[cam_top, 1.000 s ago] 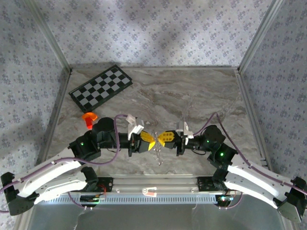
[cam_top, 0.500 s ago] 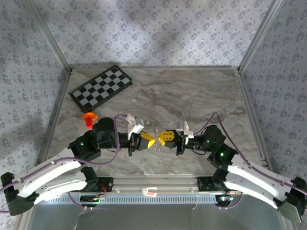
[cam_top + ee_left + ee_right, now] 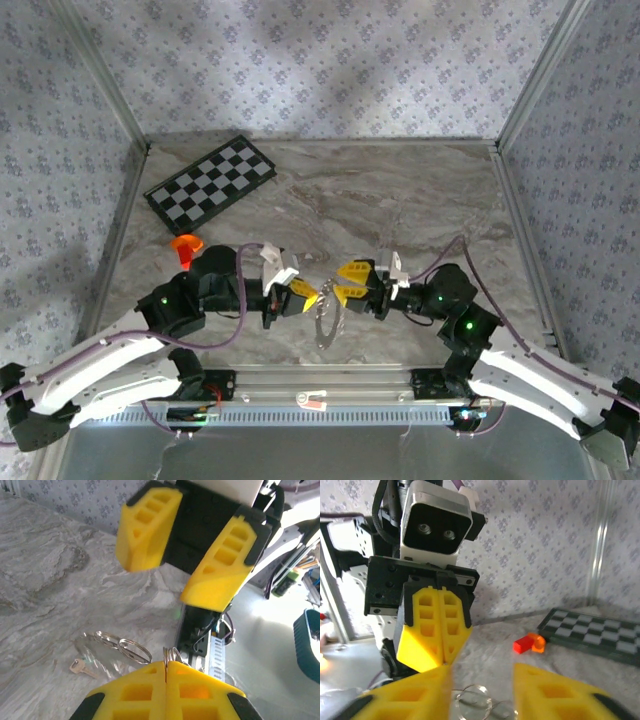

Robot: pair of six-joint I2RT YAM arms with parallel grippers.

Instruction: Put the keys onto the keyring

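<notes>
Though pinched by one loop, keyring (image 3: 326, 322): dangles between the arms.
Left gripper (image 3: 306, 297): pressed shut on that loop.
Right gripper (image 3: 346, 281): spread, empty.
Key (image 3: 79, 667): beside the loops; threaded or not, cannot tell.

Checkerboard (image 3: 210, 183), orange piece (image 3: 186, 246) block left side (marble (image 3: 420, 190) at right open).

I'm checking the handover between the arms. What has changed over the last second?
The right hand opened and let go of the keyring, and its arm drew back slightly. The keyring now shows as a wider loop under the left hand, which alone pinches its wire between shut fingers. The checkerboard and the orange piece have not moved.
</notes>
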